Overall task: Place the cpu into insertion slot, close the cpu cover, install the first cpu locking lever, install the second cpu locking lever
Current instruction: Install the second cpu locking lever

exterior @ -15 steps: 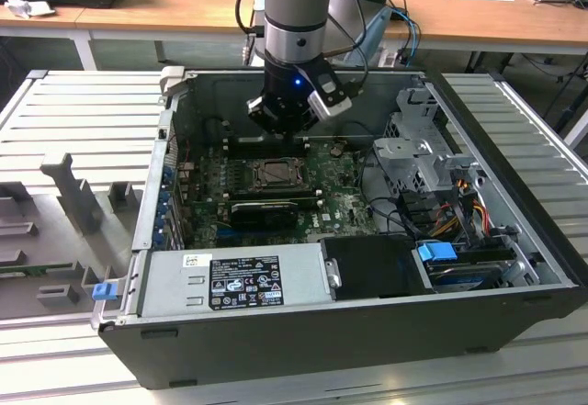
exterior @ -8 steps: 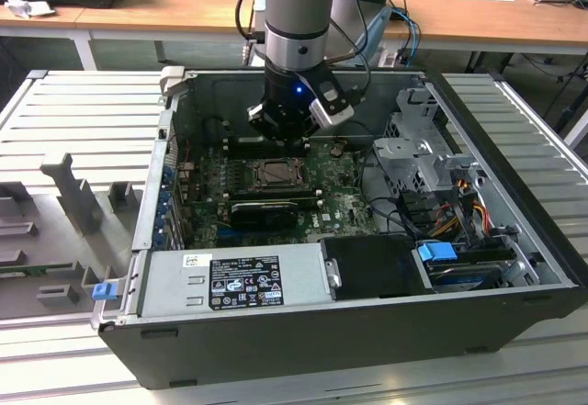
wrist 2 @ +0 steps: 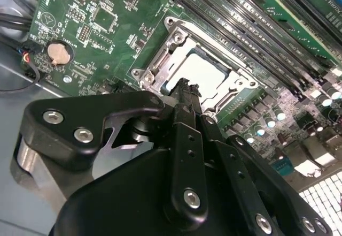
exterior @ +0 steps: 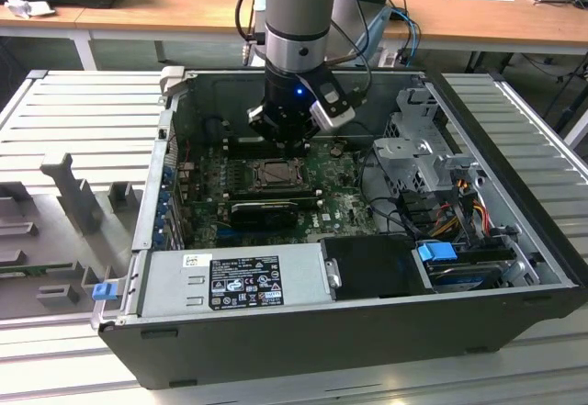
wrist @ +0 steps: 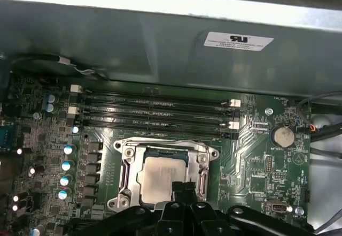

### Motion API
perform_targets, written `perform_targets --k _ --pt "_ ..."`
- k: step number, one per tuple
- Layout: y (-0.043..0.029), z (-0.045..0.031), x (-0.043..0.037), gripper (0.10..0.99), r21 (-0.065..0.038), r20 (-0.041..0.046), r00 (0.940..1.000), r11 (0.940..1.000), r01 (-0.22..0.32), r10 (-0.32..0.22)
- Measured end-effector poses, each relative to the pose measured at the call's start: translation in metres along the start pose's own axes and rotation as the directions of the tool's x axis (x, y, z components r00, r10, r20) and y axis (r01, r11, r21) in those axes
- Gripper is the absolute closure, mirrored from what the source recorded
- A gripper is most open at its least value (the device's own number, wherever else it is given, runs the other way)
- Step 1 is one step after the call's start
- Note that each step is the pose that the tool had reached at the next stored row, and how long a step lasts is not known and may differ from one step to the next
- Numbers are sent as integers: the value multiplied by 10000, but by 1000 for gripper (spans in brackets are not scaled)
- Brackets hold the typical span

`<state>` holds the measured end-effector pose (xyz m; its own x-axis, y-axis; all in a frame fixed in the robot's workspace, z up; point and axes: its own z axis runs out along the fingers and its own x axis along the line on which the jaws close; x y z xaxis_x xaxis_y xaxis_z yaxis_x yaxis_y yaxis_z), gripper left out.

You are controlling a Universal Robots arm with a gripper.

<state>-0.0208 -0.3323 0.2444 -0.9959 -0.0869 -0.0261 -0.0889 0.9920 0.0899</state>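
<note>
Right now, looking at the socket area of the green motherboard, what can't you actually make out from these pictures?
- Near edge of the silvery square cpu cover: in both wrist views, hidden behind the black gripper.
- Locking levers: in both wrist views, too thin to tell latched from free.
- Dull silver cpu: its near corner is covered by the gripper fingertips.
- Socket in the exterior view: too small to show the chip's seating.

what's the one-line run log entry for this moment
cpu: seated in insertion slot | cpu cover: down over it | gripper: jaws shut, tips at cover edge, holding nothing | scene: green motherboard
</note>
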Motion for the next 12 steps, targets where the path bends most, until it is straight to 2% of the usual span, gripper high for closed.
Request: perform_targets --k 2,12 --pt "-1 -27 -1 980 -3 2 10000 10000 2 -2" --pt "-60 -29 5 980 -1 1 10000 10000 1 -1"
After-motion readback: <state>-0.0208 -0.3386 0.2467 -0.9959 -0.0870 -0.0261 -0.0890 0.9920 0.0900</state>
